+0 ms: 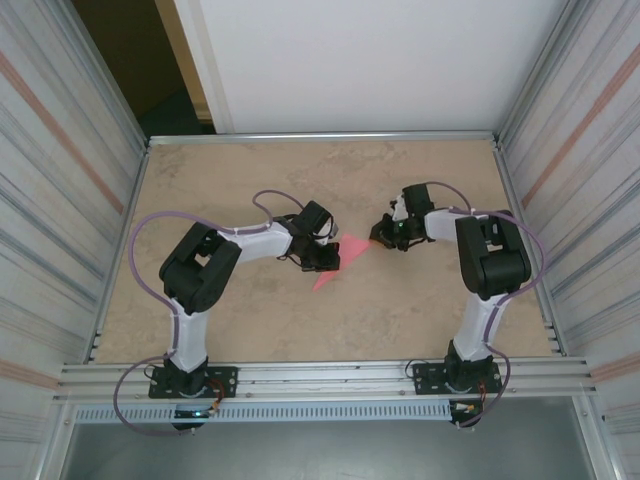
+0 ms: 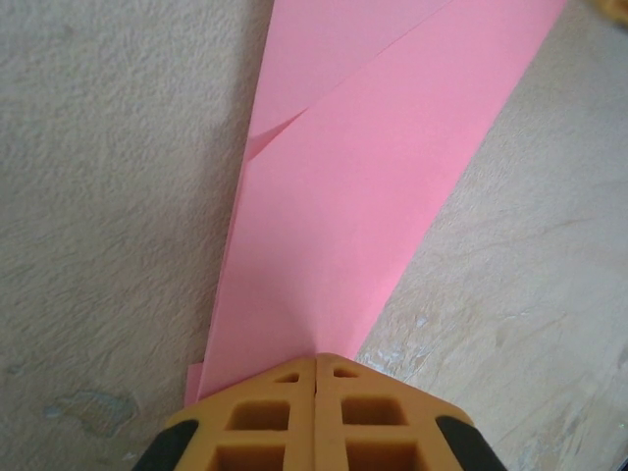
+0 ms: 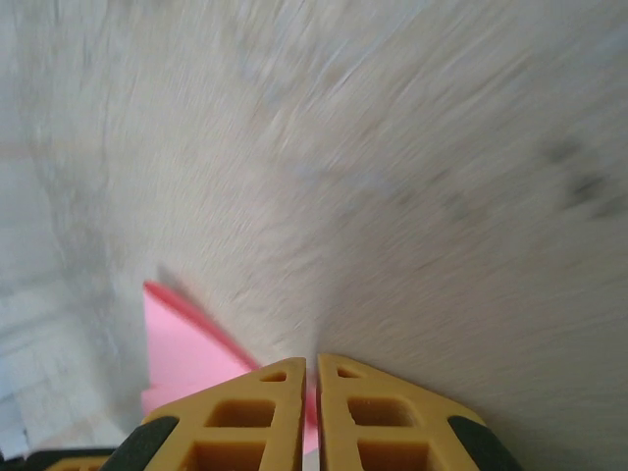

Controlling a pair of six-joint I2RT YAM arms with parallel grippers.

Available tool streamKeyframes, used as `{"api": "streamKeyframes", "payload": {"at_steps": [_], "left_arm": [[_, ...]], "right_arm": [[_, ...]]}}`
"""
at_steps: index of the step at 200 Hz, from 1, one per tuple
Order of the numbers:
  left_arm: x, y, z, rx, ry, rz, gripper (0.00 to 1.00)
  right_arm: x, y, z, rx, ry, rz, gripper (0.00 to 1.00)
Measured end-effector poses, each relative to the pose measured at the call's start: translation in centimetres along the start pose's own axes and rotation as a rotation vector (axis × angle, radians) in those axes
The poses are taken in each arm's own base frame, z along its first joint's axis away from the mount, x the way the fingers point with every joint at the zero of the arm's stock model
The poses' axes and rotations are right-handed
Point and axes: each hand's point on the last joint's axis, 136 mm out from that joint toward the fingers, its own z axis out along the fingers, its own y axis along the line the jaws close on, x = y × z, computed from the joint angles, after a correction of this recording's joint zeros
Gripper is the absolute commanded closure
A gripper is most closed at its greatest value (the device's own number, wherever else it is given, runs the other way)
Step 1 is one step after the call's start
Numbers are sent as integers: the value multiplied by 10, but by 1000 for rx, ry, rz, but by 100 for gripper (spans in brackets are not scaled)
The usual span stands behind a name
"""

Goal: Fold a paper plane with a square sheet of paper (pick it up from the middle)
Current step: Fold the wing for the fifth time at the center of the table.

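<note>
Table (image 1: 420, 310) carries both arms, left arm (image 1: 200, 265) and right arm (image 1: 490, 255) angled in toward centre. Paper plane (image 1: 352, 248) lies flat mid-table between them, pink, creased, pointed. Left fingers (image 2: 260, 417) pressed together, tips down on the narrowing part of the paper. Right fingers (image 3: 245, 422) nearly together, pink showing in the slit, closing on the paper's edge.

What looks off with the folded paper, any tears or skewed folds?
No tear shows. In the left wrist view the pink paper has layers slightly misaligned: a small flap juts past its left edge, so that fold looks askew.
</note>
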Motion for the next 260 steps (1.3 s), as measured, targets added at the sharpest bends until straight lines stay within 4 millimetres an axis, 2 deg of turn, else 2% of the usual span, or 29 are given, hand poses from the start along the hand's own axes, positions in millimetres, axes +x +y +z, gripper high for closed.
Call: {"api": "streamKeyframes", "payload": {"at_steps": [18,35,53,75,95,115,147,176,212,260], "left_arm": [[-1,0,0,1,-1,0,99],[0,-1,0,0,1,0,99],[-1,-1,0,-1,1,0,99],[1,-1,-1,0,6,-2,99],[1,-1,-1,0,7,-2,99],[1,-1,-1,0,7,-2,99],[1,-1,-1,1,7,-2,99],[1,-2,-2,8,9,-1,98],[4,-7,-8,36,0,19,93],[-6,-21,-10,102,-36,52,96]], "right_arm": [[-18,-12,-9,37,-54,19,89],[-23,-14,-20,62,-84,26,90],[-21,2,-35,52,-115,-8,91],[-5,35,-46,7,-125,-84,93],[22,57,-33,-27,-66,-140,96],[50,69,-14,-49,21,-155,97],[71,64,11,-45,106,-135,98],[79,48,26,-12,149,-105,98],[76,49,29,-27,156,-102,99],[74,49,30,-50,165,-97,99]]}}
